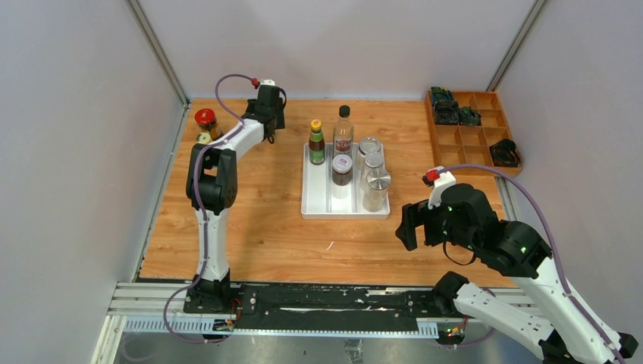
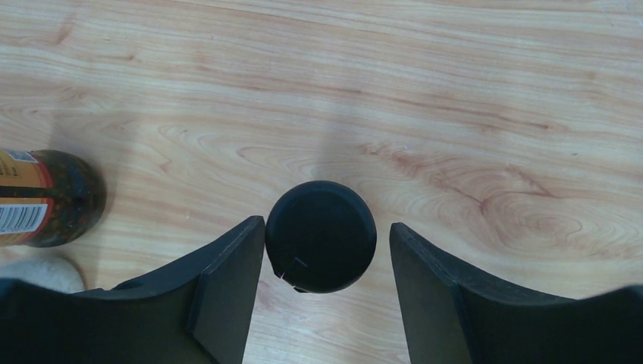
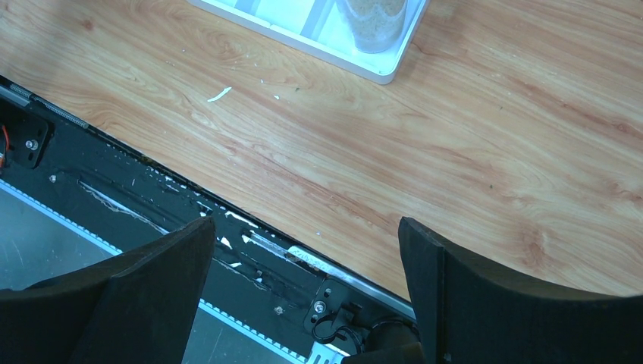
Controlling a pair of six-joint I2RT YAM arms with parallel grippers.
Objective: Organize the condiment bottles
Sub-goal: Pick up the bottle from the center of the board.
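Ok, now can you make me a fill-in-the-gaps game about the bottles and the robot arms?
1. The tray in the middle is coloured ___.
2. The jar standing outside the tray, at the far left, has a ___ lid.
3. The round cap between the open fingers of the left gripper is coloured ___.
4. The open right gripper holds ___.

Missing words: white; red; black; nothing.
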